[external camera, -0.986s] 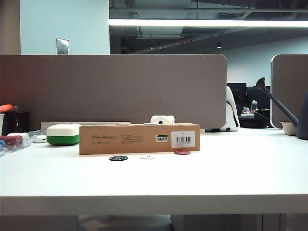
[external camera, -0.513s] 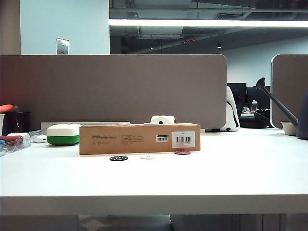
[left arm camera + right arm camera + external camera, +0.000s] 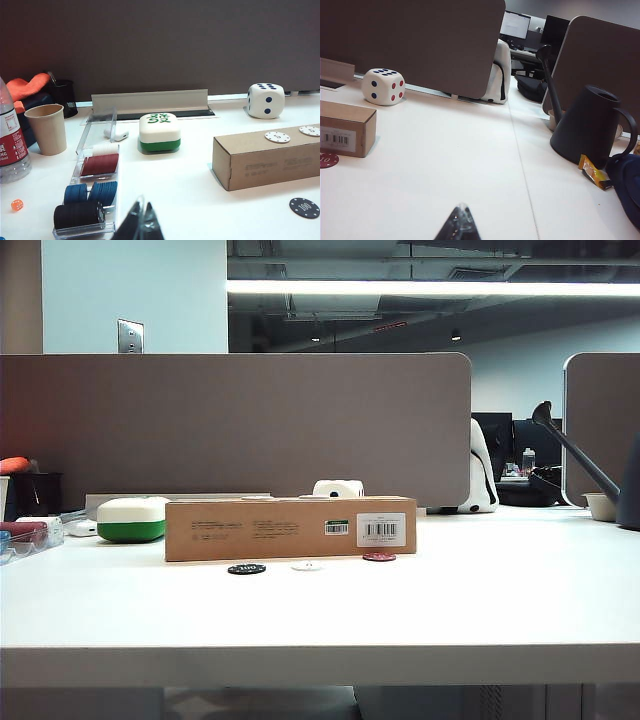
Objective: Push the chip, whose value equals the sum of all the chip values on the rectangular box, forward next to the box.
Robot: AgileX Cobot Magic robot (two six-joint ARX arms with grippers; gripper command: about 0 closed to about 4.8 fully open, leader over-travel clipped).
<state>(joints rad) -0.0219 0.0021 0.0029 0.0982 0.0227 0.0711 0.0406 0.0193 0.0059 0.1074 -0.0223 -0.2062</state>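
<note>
The maroon 10 chip (image 3: pixel 378 557) was recorded flat on the table (image 3: pixel 480 600), just in front of the right end of the rectangular box (image 3: pixel 290 528), whose long axis ran left to right; being round, the chip showed no heading. It lay ahead and to the left of the right gripper (image 3: pixel 459 220), judged nearer than the left gripper (image 3: pixel 141 225). Both grippers were seen closed to a point, empty.

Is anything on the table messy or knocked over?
Nothing looks spilled or tipped. The one stray is a tiny orange die lying alone near the chip tray. Both the left gripper and the right gripper sit away from the chips.
</note>
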